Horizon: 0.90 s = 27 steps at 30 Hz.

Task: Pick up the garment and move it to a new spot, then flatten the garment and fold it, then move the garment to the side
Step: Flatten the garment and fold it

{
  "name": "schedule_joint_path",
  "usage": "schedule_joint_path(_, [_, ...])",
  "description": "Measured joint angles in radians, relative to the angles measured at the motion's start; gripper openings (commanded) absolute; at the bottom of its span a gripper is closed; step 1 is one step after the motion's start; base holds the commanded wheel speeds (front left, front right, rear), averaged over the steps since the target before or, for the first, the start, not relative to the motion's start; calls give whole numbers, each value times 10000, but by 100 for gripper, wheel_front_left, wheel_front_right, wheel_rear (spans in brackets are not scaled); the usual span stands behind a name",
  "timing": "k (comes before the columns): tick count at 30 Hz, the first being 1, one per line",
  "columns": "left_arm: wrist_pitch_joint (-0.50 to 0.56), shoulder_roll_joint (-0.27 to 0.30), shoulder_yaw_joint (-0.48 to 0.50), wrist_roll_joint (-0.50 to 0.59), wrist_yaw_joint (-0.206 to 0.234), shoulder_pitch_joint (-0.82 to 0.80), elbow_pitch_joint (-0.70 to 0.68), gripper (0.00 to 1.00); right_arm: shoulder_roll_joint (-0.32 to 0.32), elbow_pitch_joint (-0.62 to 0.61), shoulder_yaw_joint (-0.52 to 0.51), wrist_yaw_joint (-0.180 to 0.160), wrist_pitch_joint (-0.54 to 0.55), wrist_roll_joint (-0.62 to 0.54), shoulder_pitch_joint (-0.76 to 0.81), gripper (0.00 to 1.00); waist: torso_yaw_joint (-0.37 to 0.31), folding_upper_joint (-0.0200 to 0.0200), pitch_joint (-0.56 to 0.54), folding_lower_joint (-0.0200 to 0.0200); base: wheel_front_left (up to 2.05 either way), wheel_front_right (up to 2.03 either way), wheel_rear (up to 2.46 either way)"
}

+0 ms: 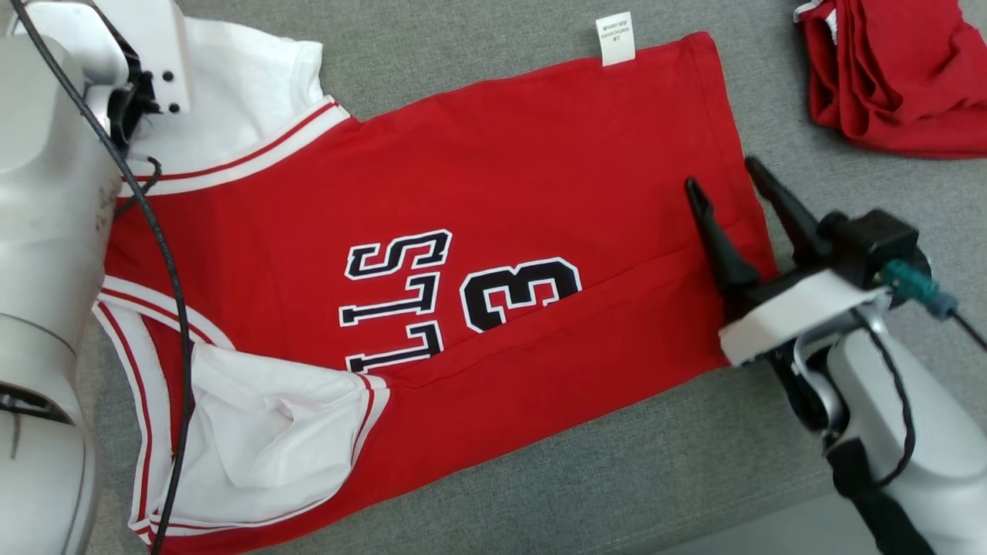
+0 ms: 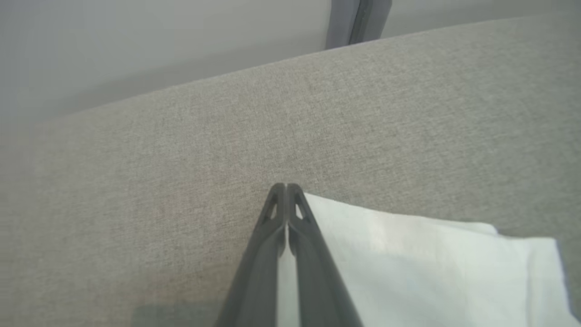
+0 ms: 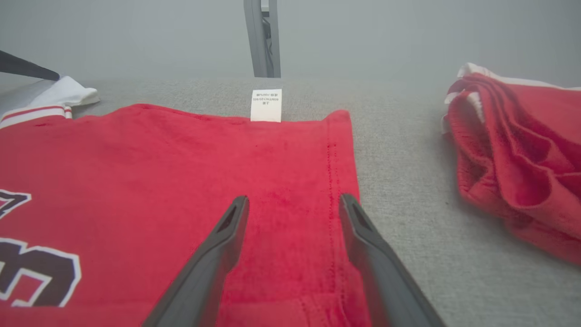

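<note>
Head view: red jersey (image 1: 478,231) lies spread on the grey cloth surface (image 1: 617,478), white sleeves to the left, hem to the right, black lettering and a "3" face up. A strip along its near edge is folded over, and the fold cuts off the lower part of the lettering. A white label (image 1: 615,38) sticks out from the far edge. A second red garment (image 1: 894,77), bunched, sits at the far right, well apart from the jersey and cut off by the frame. The right gripper (image 1: 721,173) is over the hem, fingers spread, nothing between them. The pale left arm (image 1: 46,231) and its cable (image 1: 166,262) cover the jersey's left side and the far sleeve's end. Left wrist view: this supplies what the arm hides. The left gripper (image 2: 286,187) is clenched at the corner of the far white sleeve (image 2: 408,263), and white cloth shows in the slit between the fingers, so it looks pinched on the jersey's sleeve edge; how much cloth is caught cannot be made out. No red is seen here. Right wrist view: the two fingers (image 3: 218,254) stand apart on either side of the hem stitching, the left one above the red cloth, the right one at the hem's edge; whether they touch it cannot be told. The label's print is too small to read. The bunched garment shows white trim, as in the head view.
</note>
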Motion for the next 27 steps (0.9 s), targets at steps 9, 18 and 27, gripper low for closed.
schedule_joint_path(9, [-343,61,0,-98,-270,-316,52,0,-140,1927,90,-2,1929,1325,-2971,100,192,0,224,0,0,0,0])
schedule_joint_path(18, [-364,-150,-96,-174,-604,-583,84,0,146,4288,520,0,4886,1877,-5442,100,461,0,322,0,0,0,0])
schedule_joint_path(27, [-378,-268,-272,-155,-698,-745,119,0,359,5605,965,0,6153,2345,-6392,52,633,0,394,0,0,0,0])
